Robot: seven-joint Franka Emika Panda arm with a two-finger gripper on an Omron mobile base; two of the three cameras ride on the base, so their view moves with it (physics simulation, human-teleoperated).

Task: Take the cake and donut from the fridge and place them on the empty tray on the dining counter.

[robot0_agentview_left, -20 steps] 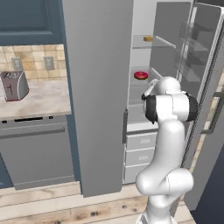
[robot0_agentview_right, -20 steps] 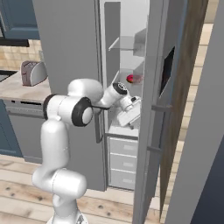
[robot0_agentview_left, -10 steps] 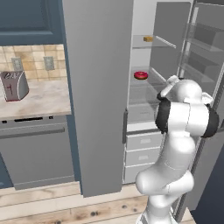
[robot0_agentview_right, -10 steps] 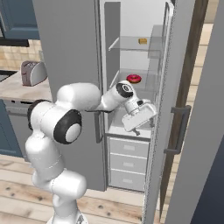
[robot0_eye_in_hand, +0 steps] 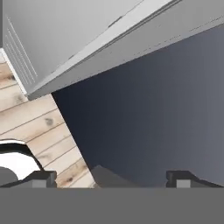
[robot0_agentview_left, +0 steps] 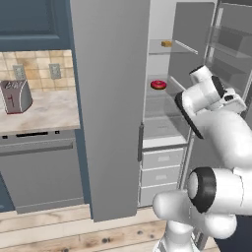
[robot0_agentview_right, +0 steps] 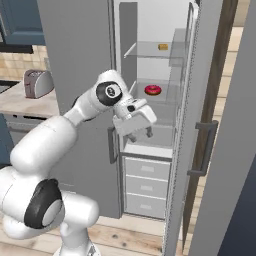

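Note:
The fridge (robot0_agentview_left: pixel 108 98) (robot0_agentview_right: pixel 75 50) stands with its right door (robot0_agentview_right: pixel 200 100) open. The donut (robot0_agentview_left: pixel 158 84) (robot0_agentview_right: pixel 153 90), red-pink, lies on a middle glass shelf. The cake (robot0_agentview_left: pixel 167 44) (robot0_agentview_right: pixel 162 47), a tiny tan cube, sits on the shelf above. My gripper (robot0_agentview_right: pixel 135 131) (robot0_eye_in_hand: pixel 111 179) hangs open and empty in front of the opening, below and to the left of the donut, pointing down. In the hand view its fingertips (robot0_eye_in_hand: pixel 41 178) frame wood floor and a grey door edge. The empty tray and the dining counter are out of view.
A toaster (robot0_agentview_left: pixel 15 96) (robot0_agentview_right: pixel 37 82) stands on the kitchen worktop (robot0_agentview_left: pixel 44 115) left of the fridge, above a grey dishwasher (robot0_agentview_left: pixel 39 172). White drawers (robot0_agentview_left: pixel 160 174) (robot0_agentview_right: pixel 147 187) fill the fridge's bottom. The open door's handle (robot0_agentview_right: pixel 202 147) juts out on the right.
The arm has swung round, its elbow going right in the left base view. The hand has stayed a little below the donut shelf's height in front of the opening. Donut and cake have not moved.

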